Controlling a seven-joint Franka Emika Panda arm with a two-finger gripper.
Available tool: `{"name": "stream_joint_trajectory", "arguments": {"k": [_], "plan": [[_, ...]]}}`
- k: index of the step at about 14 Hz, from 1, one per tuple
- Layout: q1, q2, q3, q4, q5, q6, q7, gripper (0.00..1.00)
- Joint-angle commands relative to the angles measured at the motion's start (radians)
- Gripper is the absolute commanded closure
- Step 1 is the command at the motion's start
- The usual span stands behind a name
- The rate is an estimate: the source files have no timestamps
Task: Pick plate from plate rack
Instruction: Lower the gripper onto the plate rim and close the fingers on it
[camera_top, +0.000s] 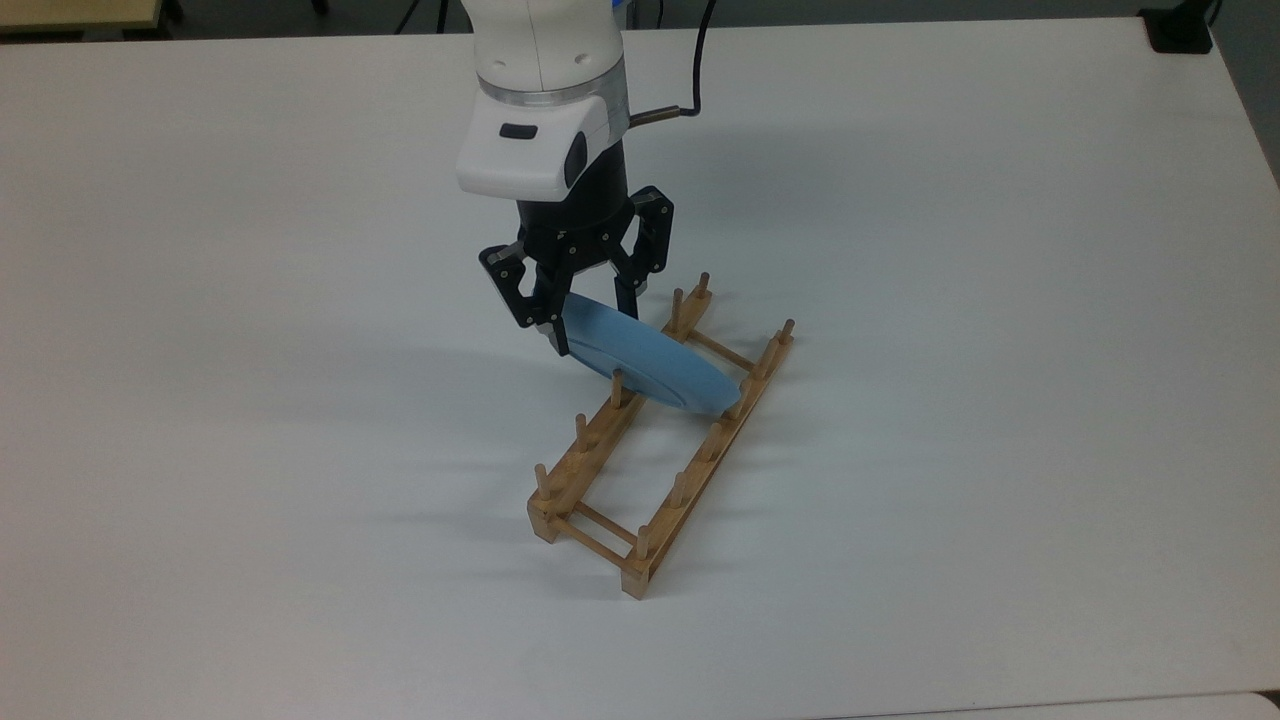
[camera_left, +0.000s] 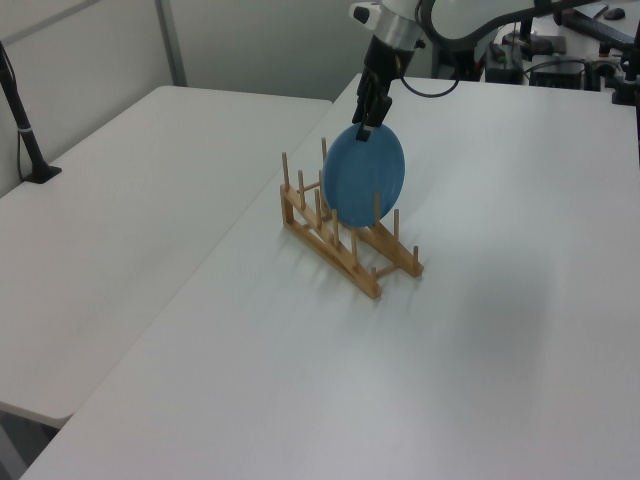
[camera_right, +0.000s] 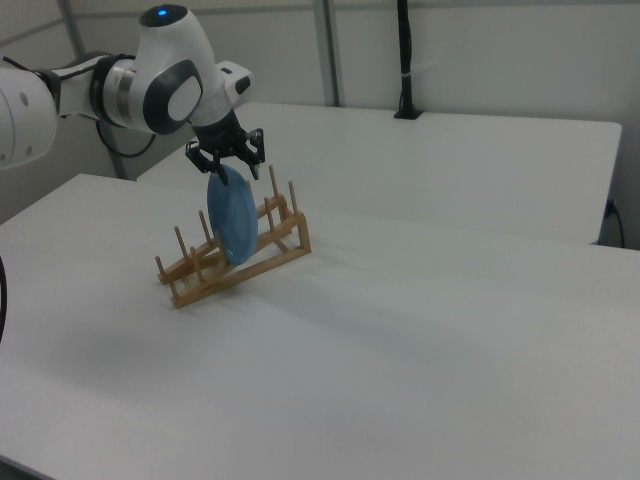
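Observation:
The light-blue plate (camera_top: 650, 365) stands on edge in the light-wood plate rack (camera_top: 585, 445), leaning between pegs near the rack's far end. My gripper (camera_top: 592, 322) hangs over the plate's upper rim, open, with one black finger on each side of it. Both fingers sit close to the rim; I cannot tell whether they touch it. In the left view the gripper (camera_left: 367, 122) is at the top edge of the plate (camera_left: 365, 180), which still rests in the rack (camera_left: 345, 255). The right view has the gripper (camera_right: 228, 163) above the plate (camera_right: 232, 220) and rack (camera_right: 235, 275).
The rack stands on a white table (camera_top: 1000, 400) with bare surface all round it. A black cable (camera_top: 695, 70) runs from the wrist towards the table's far edge. A black post (camera_left: 25, 125) stands on a second table at the left view's left.

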Motion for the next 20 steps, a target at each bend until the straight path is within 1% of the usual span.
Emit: {"name": "stream_joint_trajectory", "arguments": {"k": [1, 3, 4, 6, 7, 8, 12, 14, 17, 20], "plan": [[0.017, -0.039, -0.006, -0.016, -0.048, 0.006, 0.034, 0.43], [0.032, -0.071, -0.005, -0.033, -0.087, 0.006, 0.034, 0.43], [0.038, -0.098, -0.006, -0.059, -0.105, 0.008, 0.034, 0.43], [0.040, -0.129, -0.005, -0.077, -0.137, 0.005, 0.033, 0.43], [0.043, -0.131, -0.003, -0.083, -0.168, 0.005, 0.034, 0.43], [0.064, -0.132, -0.003, -0.094, -0.227, 0.003, 0.042, 0.43], [0.080, -0.143, -0.003, -0.122, -0.369, 0.008, 0.079, 0.43], [0.084, -0.151, -0.003, -0.132, -0.386, 0.009, 0.085, 0.43], [0.084, -0.134, -0.003, -0.132, -0.421, 0.016, 0.100, 0.44], [0.083, -0.120, -0.003, -0.131, -0.452, 0.019, 0.123, 0.51]]}}
